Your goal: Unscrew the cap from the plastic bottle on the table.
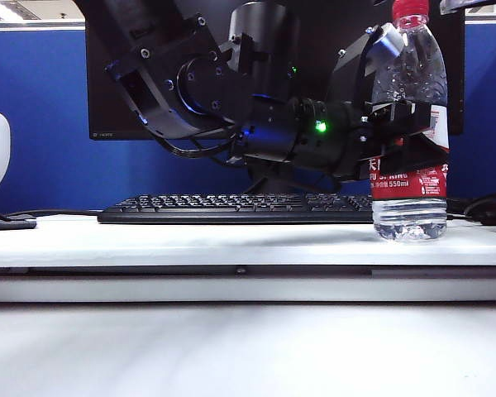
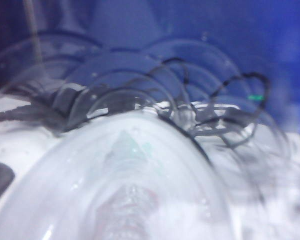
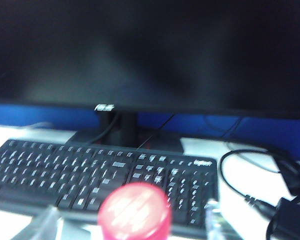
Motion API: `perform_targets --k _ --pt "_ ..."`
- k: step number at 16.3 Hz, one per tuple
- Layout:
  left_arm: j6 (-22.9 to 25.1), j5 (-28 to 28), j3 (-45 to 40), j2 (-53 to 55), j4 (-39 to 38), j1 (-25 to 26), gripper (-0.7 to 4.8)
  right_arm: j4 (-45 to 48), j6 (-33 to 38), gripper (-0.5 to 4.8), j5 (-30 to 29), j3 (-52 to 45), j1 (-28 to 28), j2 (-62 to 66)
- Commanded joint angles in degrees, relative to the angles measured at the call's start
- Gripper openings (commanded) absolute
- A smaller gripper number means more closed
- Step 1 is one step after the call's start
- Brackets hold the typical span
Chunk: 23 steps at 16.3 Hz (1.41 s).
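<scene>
Bottle (image 1: 409, 124), clear ribbed plastic, stands upright on white tabletop (image 1: 190, 240), clamped mid-body by left pincer (image 1: 405, 136) against twisting. Right pincer, jaws apart and empty, hovers above small red screw cap (image 3: 134, 211).

"550ml" on plastic bottle (image 1: 411, 124) label

We see the plastic bottle (image 1: 410, 124) clear, ribbed and glossy (its label shiny), the cap (image 3: 134, 212) smooth red plastic, the table (image 1: 231, 240) matt white.
</scene>
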Motion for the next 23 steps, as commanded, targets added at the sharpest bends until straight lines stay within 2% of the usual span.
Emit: perform_targets --k 1,2,7,8,11,12,16,20,21,22,23 --pt "-0.4 0.4 -0.4 0.4 -3.4 -0.3 1.16 1.3 -0.1 2.99 0.4 0.2 -0.3 0.1" --pt "-0.4 0.4 -0.4 0.4 -3.4 -0.3 1.16 1.3 -0.1 2.66 0.4 0.2 -0.4 0.3" --pt "-0.5 1.8 -0.4 0.4 -3.4 -0.4 1.16 3.7 1.0 2.6 -2.4 0.2 -2.9 2.4" --pt "-0.5 2.0 -0.4 0.4 -3.4 -0.4 1.16 3.6 1.0 2.45 -2.5 0.2 -2.9 2.5" --pt "-0.4 1.9 -0.4 0.4 -3.4 -0.4 1.16 3.5 1.0 1.55 -4.0 0.2 -3.3 2.7" --pt "-0.4 1.9 -0.4 0.4 -3.4 -0.4 1.16 3.3 1.0 1.44 -4.1 0.2 -3.3 2.7" --pt "-0.4 1.9 -0.4 0.4 -3.4 -0.3 1.16 2.9 1.0 1.44 -6.1 0.2 -3.5 2.6" --pt "-0.4 1.9 -0.4 0.4 -3.5 -0.3 1.16 -3.7 1.0 1.43 -24.7 0.3 -11.4 -0.2" --pt "-0.4 1.9 -0.4 0.4 -3.4 -0.3 1.16 -4.7 1.0 1.43 -32.7 0.3 -14.8 -1.1" --pt "-0.4 1.9 -0.4 0.4 -3.4 -0.3 1.16 -4.9 1.0 1.43 -37.0 0.3 -16.8 -1.4" --pt "-0.4 1.9 -0.4 0.4 -3.4 -0.3 1.16 -5.2 1.1 1.43 -44.8 0.3 -20.6 -1.7"
